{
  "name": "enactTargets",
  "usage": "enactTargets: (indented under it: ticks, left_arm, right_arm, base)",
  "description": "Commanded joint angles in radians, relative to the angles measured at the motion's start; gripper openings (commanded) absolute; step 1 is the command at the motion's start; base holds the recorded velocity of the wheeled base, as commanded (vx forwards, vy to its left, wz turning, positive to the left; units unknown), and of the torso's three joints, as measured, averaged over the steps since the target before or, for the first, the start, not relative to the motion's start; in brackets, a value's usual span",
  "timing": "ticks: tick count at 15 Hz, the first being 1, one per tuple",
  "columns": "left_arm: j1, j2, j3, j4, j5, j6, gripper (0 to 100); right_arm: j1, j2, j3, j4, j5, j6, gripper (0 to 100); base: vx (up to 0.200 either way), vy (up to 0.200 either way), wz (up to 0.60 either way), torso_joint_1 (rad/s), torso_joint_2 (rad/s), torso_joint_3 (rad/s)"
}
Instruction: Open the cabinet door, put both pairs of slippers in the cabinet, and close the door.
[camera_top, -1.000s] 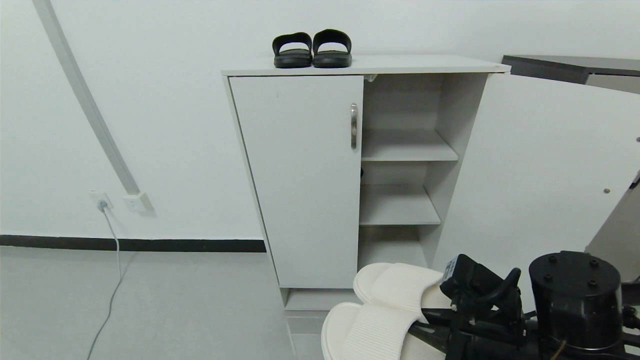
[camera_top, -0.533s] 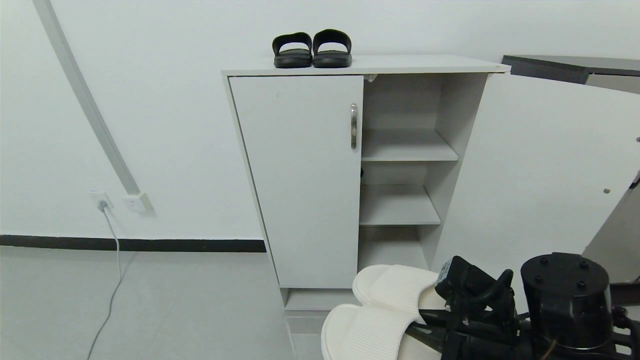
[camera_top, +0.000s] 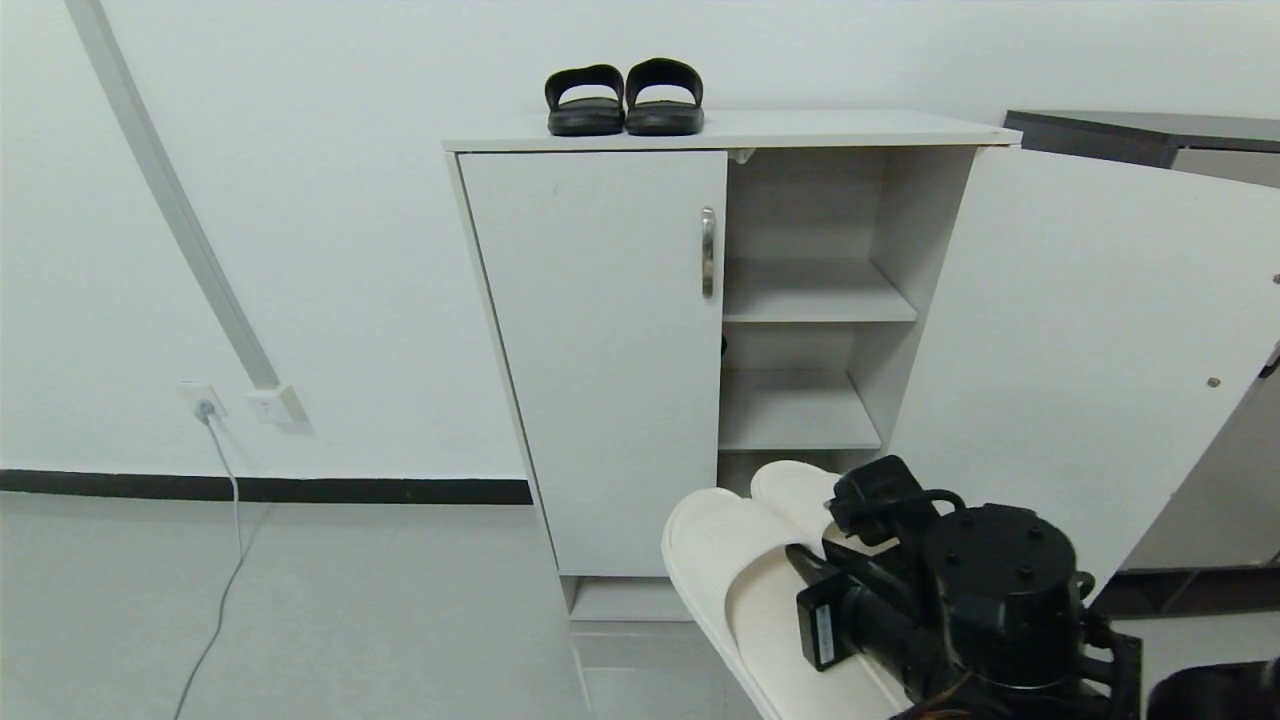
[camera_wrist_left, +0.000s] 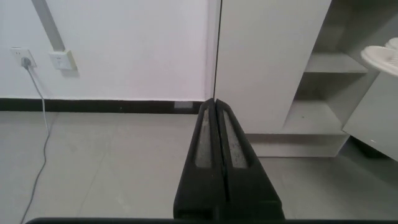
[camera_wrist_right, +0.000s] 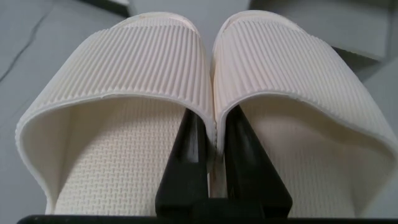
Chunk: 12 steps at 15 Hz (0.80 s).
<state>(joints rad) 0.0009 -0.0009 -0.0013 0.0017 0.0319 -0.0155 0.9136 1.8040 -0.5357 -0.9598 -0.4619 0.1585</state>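
Note:
The white cabinet (camera_top: 590, 360) stands against the wall, its left door shut and its right door (camera_top: 1080, 330) swung wide open. A pair of black slippers (camera_top: 625, 98) sits on the cabinet top. My right gripper (camera_wrist_right: 214, 134) is shut on the inner edges of a pair of cream slippers (camera_wrist_right: 155, 81), pinching the two together. In the head view the cream slippers (camera_top: 740, 570) hang tilted just in front of the cabinet's lowest opening. My left gripper (camera_wrist_left: 215, 107) is shut on nothing, low over the floor and facing the cabinet.
Two bare shelves (camera_top: 810, 295) (camera_top: 795, 415) show inside the open half. A wall socket with a trailing cable (camera_top: 205, 405) is at the left, over open grey floor. A dark desk (camera_top: 1140, 135) stands behind the open door.
My right arm has moved towards the cabinet opening. The cream slippers went with it and turned, so their soles now face up and left.

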Motion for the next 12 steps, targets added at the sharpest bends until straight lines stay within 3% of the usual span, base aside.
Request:
enactTargets:
  ticks: [1,3,5,10,12]
  left_arm:
    - [-0.001,0.001,0.000,0.000,0.000,0.000,0]
    - [0.001,0.001,0.000,0.000,-0.001,0.000,0]
    - [0.001,0.001,0.000,0.000,-0.001,0.000,0]
    - [0.001,0.001,0.000,0.000,-0.001,0.000,0]
    - [-0.001,0.001,0.000,0.000,-0.001,0.000,0]
  right_arm:
    - [0.025,0.153,-0.090,-0.016,-0.115,0.041,0]
    - [0.025,0.281,-0.210,-0.016,-0.264,0.095,0]
    - [0.022,0.344,-0.268,-0.027,-0.350,0.102,0]
    - [0.011,0.356,-0.303,-0.033,-0.363,0.095,0]
    - [-0.002,0.365,-0.303,-0.034,-0.363,0.096,0]
  base:
    - [0.000,0.000,0.00,0.000,0.00,0.000]
    - [0.000,0.000,0.00,0.000,0.00,0.000]
    - [0.000,0.000,0.00,0.000,0.00,0.000]
    - [0.000,0.000,0.00,0.000,0.00,0.000]
    - [0.000,-0.200,0.00,0.002,0.00,0.000]
